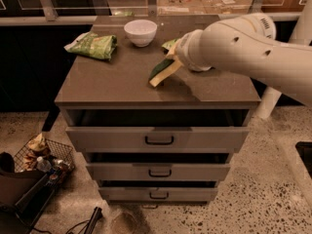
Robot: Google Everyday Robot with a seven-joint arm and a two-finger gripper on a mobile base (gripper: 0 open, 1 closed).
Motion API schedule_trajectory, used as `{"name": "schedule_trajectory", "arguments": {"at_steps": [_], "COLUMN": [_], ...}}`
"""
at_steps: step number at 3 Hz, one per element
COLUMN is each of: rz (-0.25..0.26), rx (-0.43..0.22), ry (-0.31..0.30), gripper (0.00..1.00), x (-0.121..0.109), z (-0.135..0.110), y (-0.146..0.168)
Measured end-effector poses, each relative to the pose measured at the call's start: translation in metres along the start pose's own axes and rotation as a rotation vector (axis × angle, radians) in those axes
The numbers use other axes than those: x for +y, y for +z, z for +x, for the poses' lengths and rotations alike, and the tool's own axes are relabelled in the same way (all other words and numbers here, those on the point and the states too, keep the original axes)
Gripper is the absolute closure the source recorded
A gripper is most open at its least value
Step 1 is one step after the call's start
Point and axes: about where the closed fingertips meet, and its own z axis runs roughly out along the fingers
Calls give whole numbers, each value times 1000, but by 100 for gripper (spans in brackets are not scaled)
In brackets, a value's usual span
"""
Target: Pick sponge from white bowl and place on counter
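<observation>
You have the arm (243, 45) reaching in from the right over the counter (112, 84), with the gripper (174, 61) at its end, mostly hidden behind the wrist, gripping the upper end of the sponge (161, 73). The sponge hangs tilted, green side up, its lower end at the counter top; you cannot tell whether it touches. The white bowl (140, 31) sits apart behind it, a green snack bag (92, 45) to the bowl's left
</observation>
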Motion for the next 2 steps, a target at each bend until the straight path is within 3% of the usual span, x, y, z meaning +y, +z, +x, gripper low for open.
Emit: {"name": "schedule_trajectory", "arguments": {"at_steps": [1, 2], "rz": [-85, -193], "rx": [77, 151], "ry": [16, 68], "gripper": [100, 84], "x": [17, 39], "z": [31, 49], "y": [38, 67]}}
